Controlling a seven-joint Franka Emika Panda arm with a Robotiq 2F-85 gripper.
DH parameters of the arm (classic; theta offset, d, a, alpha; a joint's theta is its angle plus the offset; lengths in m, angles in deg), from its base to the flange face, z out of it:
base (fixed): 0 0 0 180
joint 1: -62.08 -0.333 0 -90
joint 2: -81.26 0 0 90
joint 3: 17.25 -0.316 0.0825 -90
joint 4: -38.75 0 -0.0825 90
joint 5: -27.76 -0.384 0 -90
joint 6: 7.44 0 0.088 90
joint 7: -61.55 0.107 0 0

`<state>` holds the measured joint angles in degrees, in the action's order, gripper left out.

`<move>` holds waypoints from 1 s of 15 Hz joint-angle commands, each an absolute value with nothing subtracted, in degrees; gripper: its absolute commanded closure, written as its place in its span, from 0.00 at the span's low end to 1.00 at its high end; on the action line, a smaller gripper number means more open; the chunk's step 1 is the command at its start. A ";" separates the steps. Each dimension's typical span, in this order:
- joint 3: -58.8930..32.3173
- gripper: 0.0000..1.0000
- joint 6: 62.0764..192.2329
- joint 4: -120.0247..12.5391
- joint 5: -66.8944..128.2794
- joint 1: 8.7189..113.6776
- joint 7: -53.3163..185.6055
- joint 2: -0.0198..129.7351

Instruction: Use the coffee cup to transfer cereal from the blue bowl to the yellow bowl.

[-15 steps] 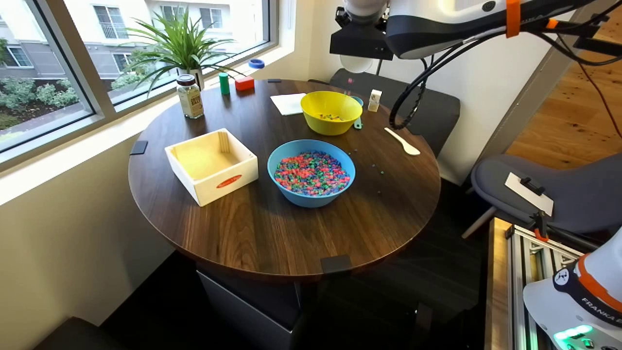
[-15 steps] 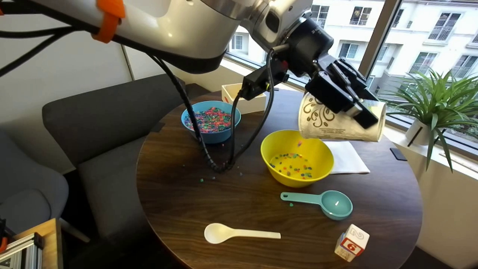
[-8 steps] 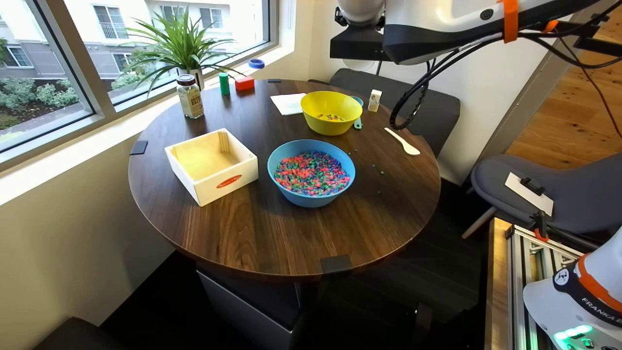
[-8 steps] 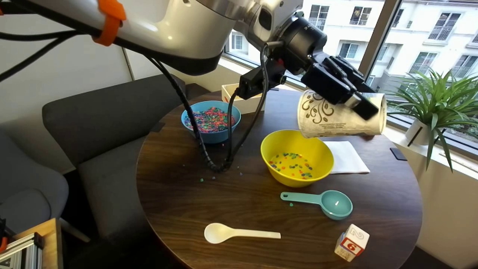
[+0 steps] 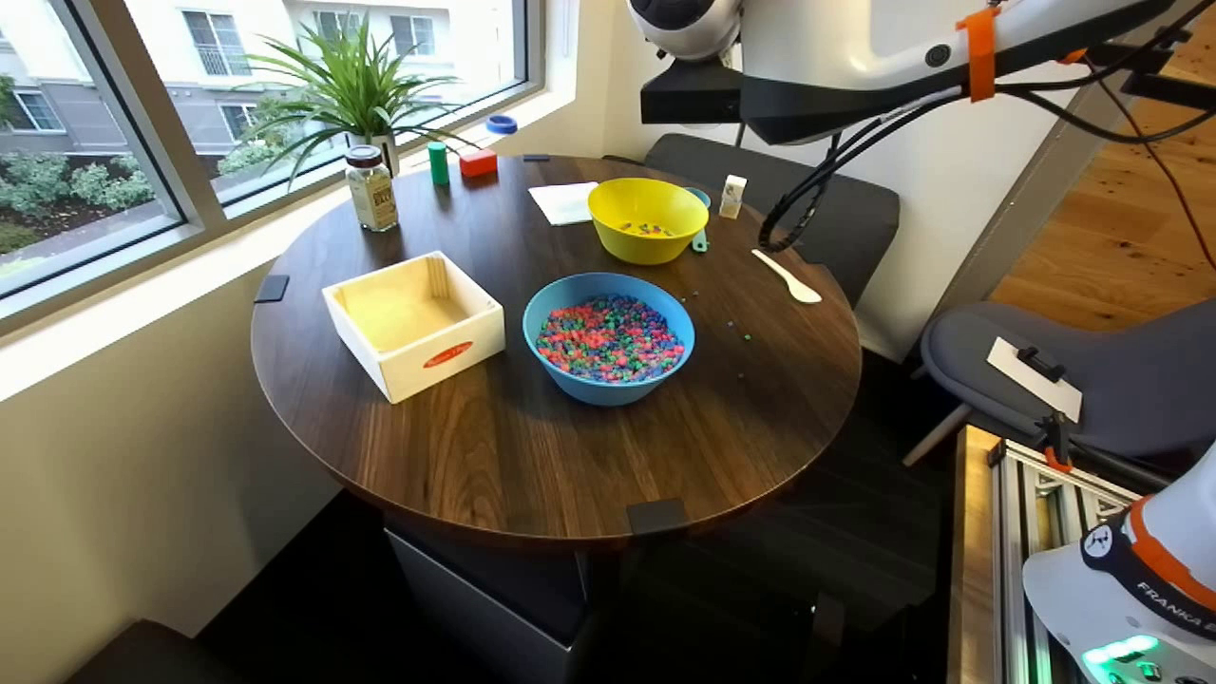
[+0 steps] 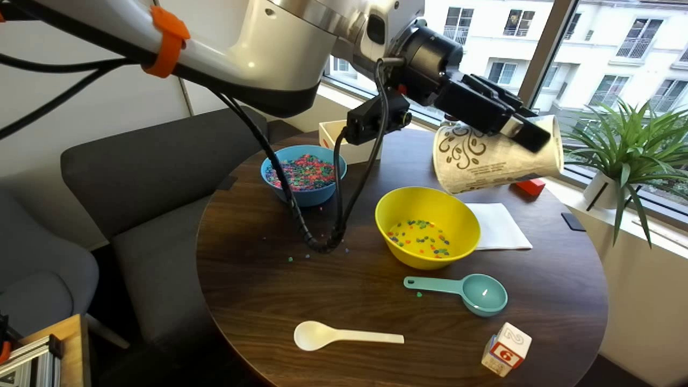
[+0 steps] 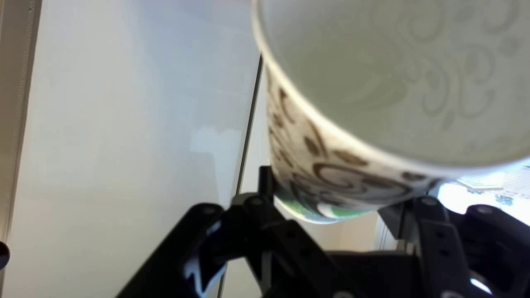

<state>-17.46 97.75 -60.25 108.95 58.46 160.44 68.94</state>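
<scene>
In an exterior view: yellow bowl, round, a scatter of cereal on its floor. Coffee cup, scroll-patterned, tipped on its side, raised at the yellow bowl's rim; whether squarely over it, the angle leaves unclear. Gripper, pinching the coffee cup between its fingers. Blue bowl, farther off than the yellow bowl, holding a multicoloured bed of cereal. Turquoise scoop, just in front of the yellow bowl; cream spoon and numbered block, farther in front.

In the wrist view: coffee cup, mouth toward the lens, partly cropped; one finger to either side of its wall.

In an exterior view: wooden box and glass jar, both left of the yellow bowl.
</scene>
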 commanded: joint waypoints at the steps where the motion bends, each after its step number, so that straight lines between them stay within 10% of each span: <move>1: -18.46 0.64 98.23 -60.50 105.10 59.11 160.55 69.79; 15: -17.07 0.64 114.63 -70.03 62.46 62.88 142.41 81.48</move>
